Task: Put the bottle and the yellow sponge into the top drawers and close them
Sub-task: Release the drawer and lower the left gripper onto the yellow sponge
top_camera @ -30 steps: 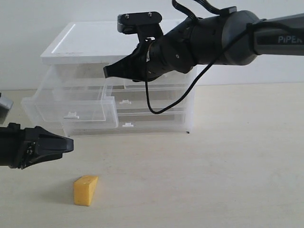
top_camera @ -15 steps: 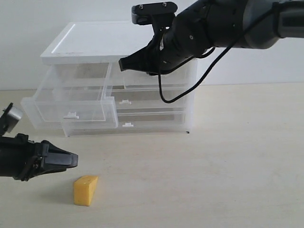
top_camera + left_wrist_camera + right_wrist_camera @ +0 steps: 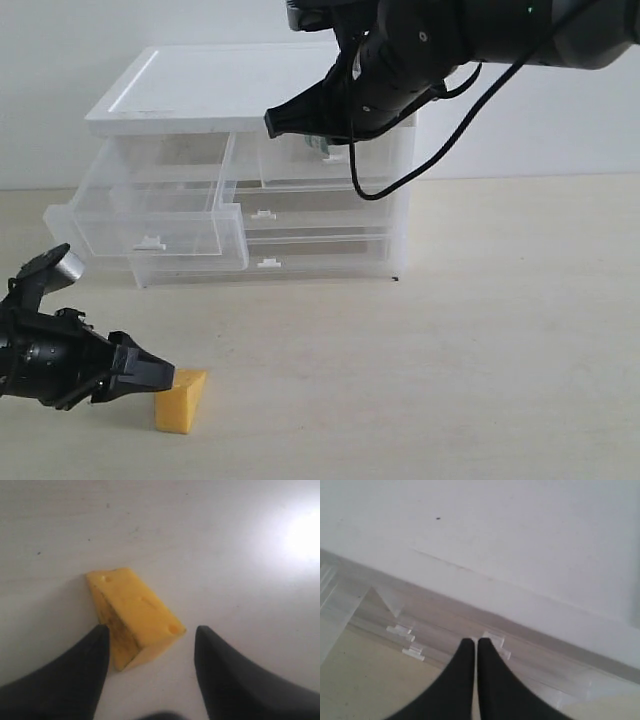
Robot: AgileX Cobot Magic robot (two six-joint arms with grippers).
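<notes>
Yellow sponge (image 3: 132, 615), left claw (image 3: 151, 630) low and spread around its end (not gripped), right claw (image 3: 278, 122) raised high, pinched shut

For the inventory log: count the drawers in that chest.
4. The top-left drawer, pulled out; the top-right drawer beside it; the upper full-width drawer and the lower full-width drawer beneath. None seems hidden.

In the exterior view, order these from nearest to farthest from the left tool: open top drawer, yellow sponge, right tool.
1. yellow sponge, at the tips of the left tool.
2. open top drawer, behind, left side of the chest.
3. right tool, high, on the right.
</notes>
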